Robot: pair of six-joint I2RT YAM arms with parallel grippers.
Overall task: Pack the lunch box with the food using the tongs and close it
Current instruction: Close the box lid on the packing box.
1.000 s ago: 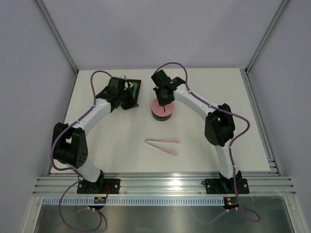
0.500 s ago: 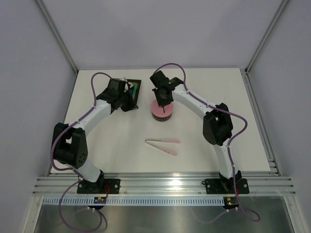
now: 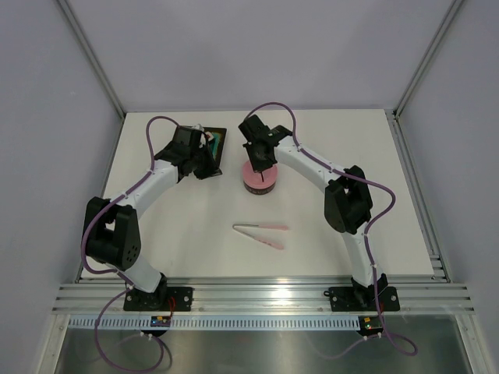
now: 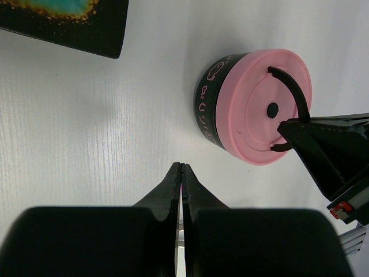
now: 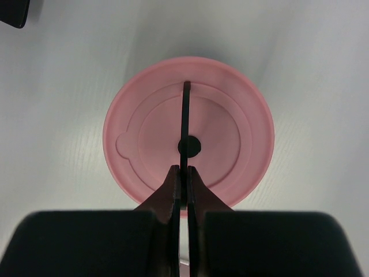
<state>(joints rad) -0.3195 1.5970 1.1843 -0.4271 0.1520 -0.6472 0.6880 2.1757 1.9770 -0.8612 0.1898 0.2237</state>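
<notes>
Lunch box (image 5: pixel 144 144)'s smooth round pink lid: right pincer (image 5: pixel 183 183) pinches its thin black handle (image 5: pixel 186 109).

The left gripper (image 4: pixel 181 173) hangs closed over bare white table (image 4: pixel 86 144), holding nothing. To its right sits the lunch box (image 4: pixel 252 107), pink lid on, the right gripper (image 4: pixel 288 130) pinching its black handle (image 4: pixel 291 92). A black tray (image 4: pixel 69 20) shows top left.

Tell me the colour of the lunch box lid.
Pink lid, with a black handle; the right wrist view shows it best.

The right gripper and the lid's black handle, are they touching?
Touching. The right wrist view shows the right gripper shut on the black handle of the pink lid.
</notes>
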